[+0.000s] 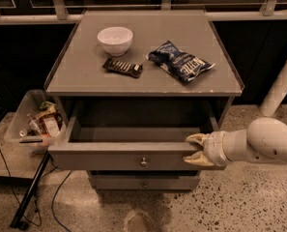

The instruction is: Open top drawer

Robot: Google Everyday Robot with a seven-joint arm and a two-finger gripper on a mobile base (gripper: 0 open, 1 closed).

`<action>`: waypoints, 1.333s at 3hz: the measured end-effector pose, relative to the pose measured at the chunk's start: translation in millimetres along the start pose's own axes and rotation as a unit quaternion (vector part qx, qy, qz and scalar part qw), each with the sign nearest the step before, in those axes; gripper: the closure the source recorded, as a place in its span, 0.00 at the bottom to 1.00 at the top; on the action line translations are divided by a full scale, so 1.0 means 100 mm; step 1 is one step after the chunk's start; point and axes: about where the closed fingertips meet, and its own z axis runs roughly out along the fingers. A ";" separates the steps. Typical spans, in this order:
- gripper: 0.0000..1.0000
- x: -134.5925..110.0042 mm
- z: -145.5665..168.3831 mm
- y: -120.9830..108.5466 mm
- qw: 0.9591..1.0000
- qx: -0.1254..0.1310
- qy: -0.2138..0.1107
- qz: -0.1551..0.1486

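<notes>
The top drawer (pixel 109 156) of the grey cabinet is pulled out, and its dark inside shows empty. Its small round metal knob (pixel 143 162) sits at the centre of the front panel. My gripper (pixel 195 149), on a white arm coming in from the right, is at the right end of the drawer's front panel. Its upper finger (pixel 196 138) lies at the panel's top edge. Its lower finger (pixel 195 160) lies against the panel's face. The fingers stand apart and grip the panel between them.
On the cabinet top (pixel 85 76) are a white bowl (pixel 115 39), a dark snack bar (pixel 122 67) and a blue chip bag (pixel 180 63). A slimmer lower drawer (pixel 144 183) is shut. A clear bin of items (pixel 36 122) and a black pole (pixel 32 192) stand at the left.
</notes>
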 end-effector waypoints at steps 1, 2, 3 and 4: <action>0.88 -0.05 -0.07 -0.03 1.000 0.000 0.000 0.000; 1.00 -0.06 -0.09 -0.04 1.000 0.000 0.000 0.000; 1.00 0.01 -0.17 0.11 1.000 0.008 -0.003 0.006; 1.00 0.01 -0.18 0.11 1.000 0.008 -0.003 0.006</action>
